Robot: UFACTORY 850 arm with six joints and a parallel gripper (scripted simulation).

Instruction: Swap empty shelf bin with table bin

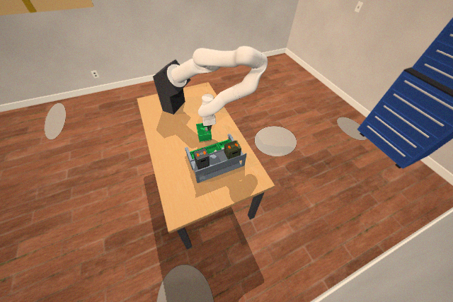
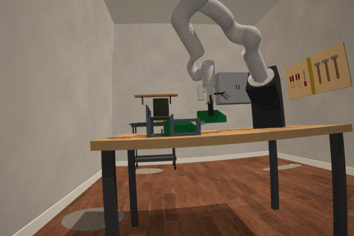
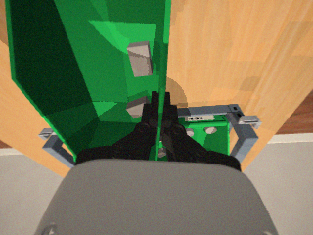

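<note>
Six-joint arm, bent high above the table, its wrist pointing downward; gripper clamped on one side wall of the green open bin, which hangs above the table top near the shelf, grey parts inside

Grey-blue shelf on wooden table
</note>
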